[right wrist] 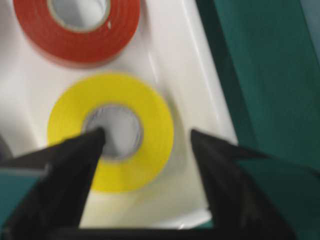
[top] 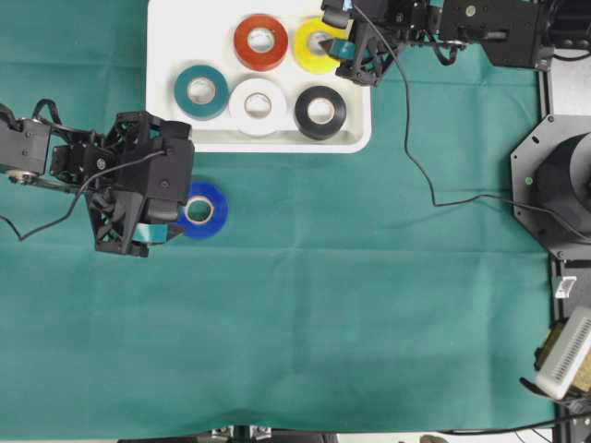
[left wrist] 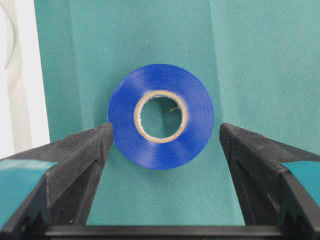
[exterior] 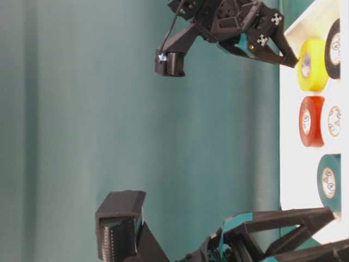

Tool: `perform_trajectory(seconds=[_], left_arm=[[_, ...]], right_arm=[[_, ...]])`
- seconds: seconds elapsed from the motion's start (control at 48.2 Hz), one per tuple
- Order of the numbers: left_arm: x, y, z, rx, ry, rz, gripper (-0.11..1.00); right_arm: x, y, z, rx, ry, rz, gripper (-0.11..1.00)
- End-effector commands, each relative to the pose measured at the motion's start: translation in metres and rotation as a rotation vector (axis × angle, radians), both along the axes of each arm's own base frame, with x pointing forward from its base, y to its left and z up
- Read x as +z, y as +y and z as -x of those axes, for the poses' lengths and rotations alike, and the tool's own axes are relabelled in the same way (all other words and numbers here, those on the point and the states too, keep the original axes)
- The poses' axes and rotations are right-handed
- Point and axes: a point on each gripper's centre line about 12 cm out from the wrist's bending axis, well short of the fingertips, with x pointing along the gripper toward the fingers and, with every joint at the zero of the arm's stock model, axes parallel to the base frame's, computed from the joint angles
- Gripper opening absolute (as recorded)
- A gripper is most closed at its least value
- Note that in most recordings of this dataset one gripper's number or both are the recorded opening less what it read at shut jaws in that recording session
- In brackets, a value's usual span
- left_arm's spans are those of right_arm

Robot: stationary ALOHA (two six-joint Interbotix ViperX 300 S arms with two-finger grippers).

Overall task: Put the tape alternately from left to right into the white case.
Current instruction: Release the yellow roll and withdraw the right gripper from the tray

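The left tool (left wrist: 162, 150) stood spread, grasping nothing; the blue tape (left wrist: 161, 122) lay flat on the green tabletop (top: 369, 305) between its fingers, untouched on either side. The white case (top: 166, 37) sat just beyond that tool and held the teal (top: 201, 91), white (top: 258, 106), red (top: 260, 41) and black (top: 320, 112) rolls. The right tool (right wrist: 145, 140) was released over the yellow tape (right wrist: 112, 131) lying in the case; one finger hovered above its core, the other stood outside it.
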Motion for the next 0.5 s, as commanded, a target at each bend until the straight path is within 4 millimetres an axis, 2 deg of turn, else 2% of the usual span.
perform_trajectory(seconds=[0.0,0.228,0.477], left_arm=[[0.009,-0.001,-0.003,-0.002,-0.032,0.004,0.42],[0.009,-0.001,-0.003,-0.002,-0.032,0.004,0.42],[0.009,-0.001,-0.003,-0.002,-0.030,0.004,0.42]], right_arm=[[0.007,-0.001,-0.002,0.000,-0.022,0.010,0.76],[0.009,0.002,-0.002,0.003,-0.027,0.008,0.73],[0.020,0.025,-0.004,0.062,-0.052,0.019,0.73]])
